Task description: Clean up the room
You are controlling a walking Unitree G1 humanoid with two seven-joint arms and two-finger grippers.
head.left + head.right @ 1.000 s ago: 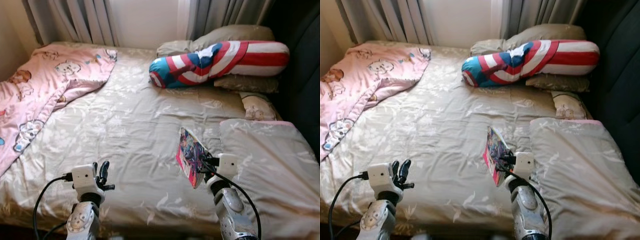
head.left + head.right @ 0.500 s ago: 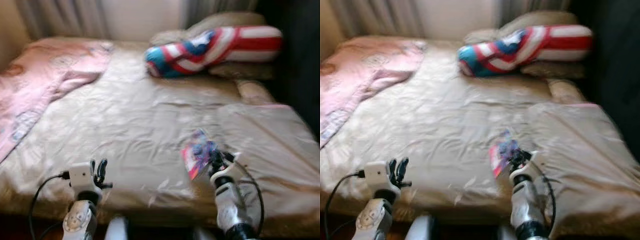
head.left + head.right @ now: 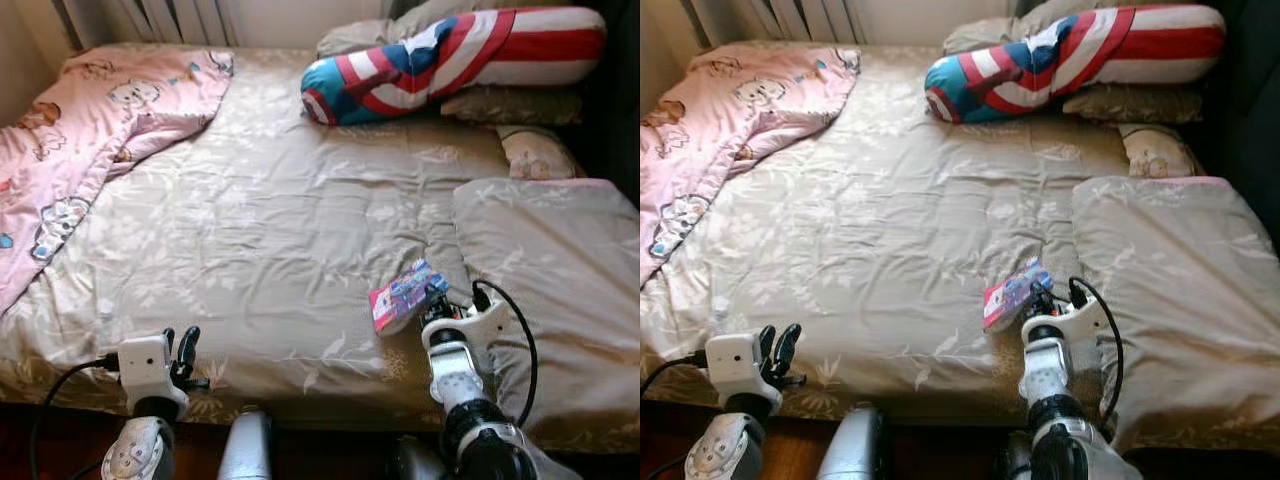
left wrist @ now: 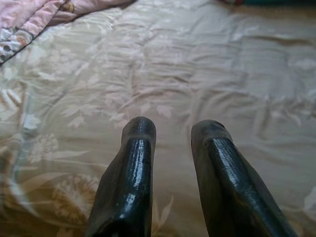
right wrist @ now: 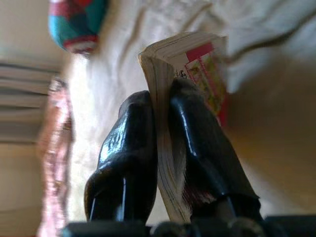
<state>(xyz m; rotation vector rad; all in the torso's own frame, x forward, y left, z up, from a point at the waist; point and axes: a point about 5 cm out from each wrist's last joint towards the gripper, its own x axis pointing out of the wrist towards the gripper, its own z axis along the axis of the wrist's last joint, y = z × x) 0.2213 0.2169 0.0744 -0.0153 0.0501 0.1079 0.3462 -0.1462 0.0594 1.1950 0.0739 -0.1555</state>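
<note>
R gripper is clamped on a small paperback book, 1 finger on each cover; in the wrist view the page block sits between the 2 fingers. Book is held low over the bed, near its front edge, just left of the folded beige blanket and well short of the striped bolster pillow at the head of the bed.

Handling, as a guess: light, thin, soft-cover, so it will flex and fan open if pinched at a corner. Glossy cover looks a bit slippery. Best hold is across the spine side w/ fingers flat on both covers, roughly as now. Not fragile, but pages could crease if squeezed hard or dropped open.

L gripper hangs at the bed's front edge, nothing in it, its 2 fingers parted w/ a gap.

Vs 1.0 s ago: book stood upright and higher off the bed, cover facing left; now it is tipped over, cover facing up, lower and closer to the front edge. R wrist has rolled w/ it. Camera has also pitched down: bed's front edge and dark floor are now in view, the curtains mostly cut off. Pink cartoon quilt, far left of the bed, lies as it did.
</note>
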